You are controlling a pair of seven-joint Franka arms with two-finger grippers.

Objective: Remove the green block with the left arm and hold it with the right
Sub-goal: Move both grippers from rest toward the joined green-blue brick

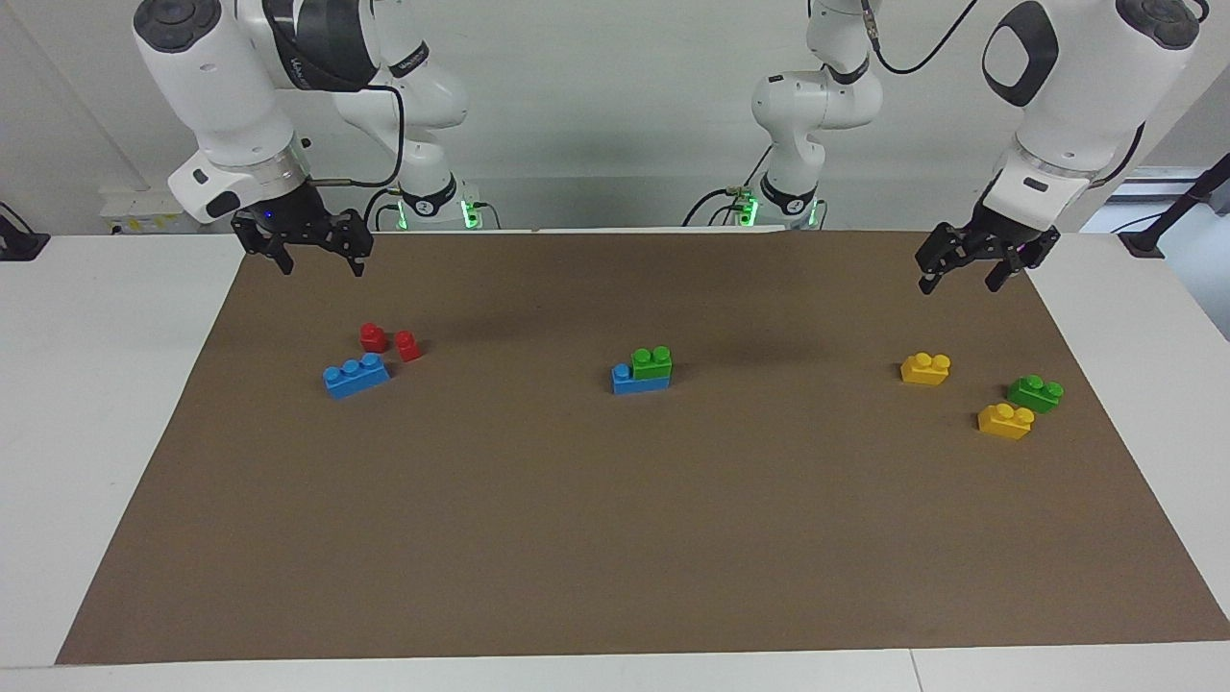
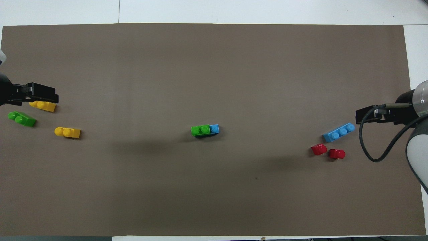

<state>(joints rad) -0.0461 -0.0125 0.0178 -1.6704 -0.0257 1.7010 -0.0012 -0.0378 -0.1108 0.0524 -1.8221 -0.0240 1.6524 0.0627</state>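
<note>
A green block [image 1: 652, 362] with two studs sits on top of a blue brick [image 1: 629, 383] in the middle of the brown mat; the pair also shows in the overhead view [image 2: 200, 130]. A second green block [image 1: 1035, 393] lies loose toward the left arm's end, beside two yellow bricks. My left gripper [image 1: 961, 281] is open and empty, raised over the mat's edge at that end. My right gripper [image 1: 321, 263] is open and empty, raised over the mat at the right arm's end. Both are well away from the stacked pair.
Two yellow bricks [image 1: 925, 368] [image 1: 1005, 421] lie by the loose green block. A blue three-stud brick [image 1: 356, 375] and two small red blocks [image 1: 373, 336] [image 1: 407, 345] lie under the right gripper's side. The brown mat [image 1: 615, 538] covers the white table.
</note>
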